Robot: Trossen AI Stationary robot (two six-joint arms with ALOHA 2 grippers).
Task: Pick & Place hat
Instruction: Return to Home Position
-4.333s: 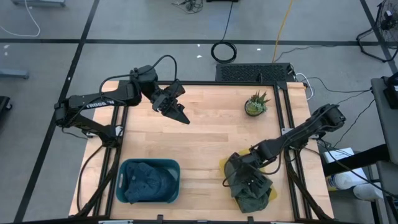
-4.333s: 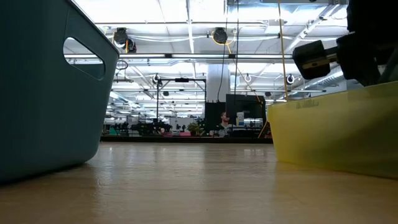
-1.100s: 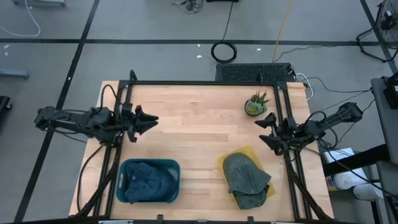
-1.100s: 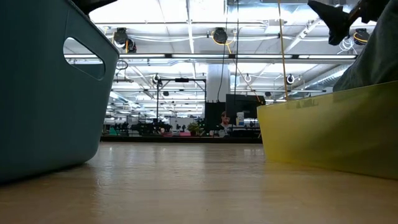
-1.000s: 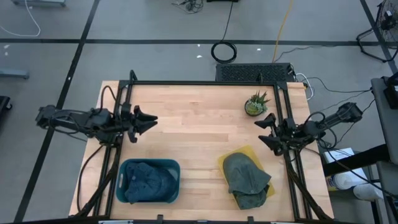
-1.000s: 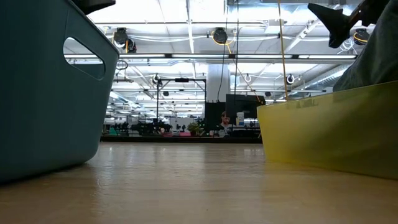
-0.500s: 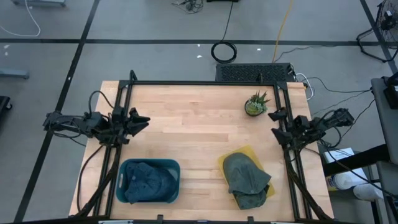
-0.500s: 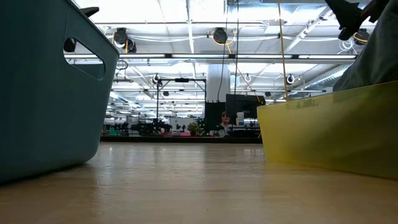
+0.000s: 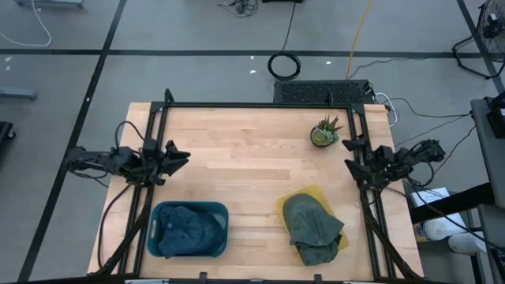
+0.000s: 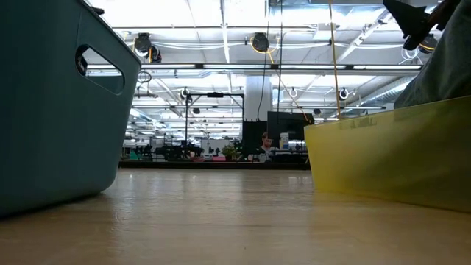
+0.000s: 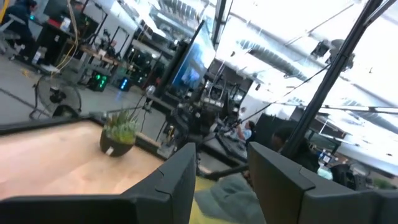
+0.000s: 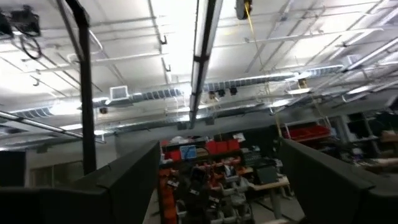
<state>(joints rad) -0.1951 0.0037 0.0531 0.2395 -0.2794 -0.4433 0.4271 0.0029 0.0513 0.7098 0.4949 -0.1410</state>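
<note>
Two bins stand at the table's near edge: a teal bin holding crumpled bluish caps, and a yellow bin with gray caps heaped above its rim, their number unclear. Farther back, the left gripper and right gripper sit at opposite side edges, both parted and empty. One potted plant stands farthest, near the right gripper.
</note>
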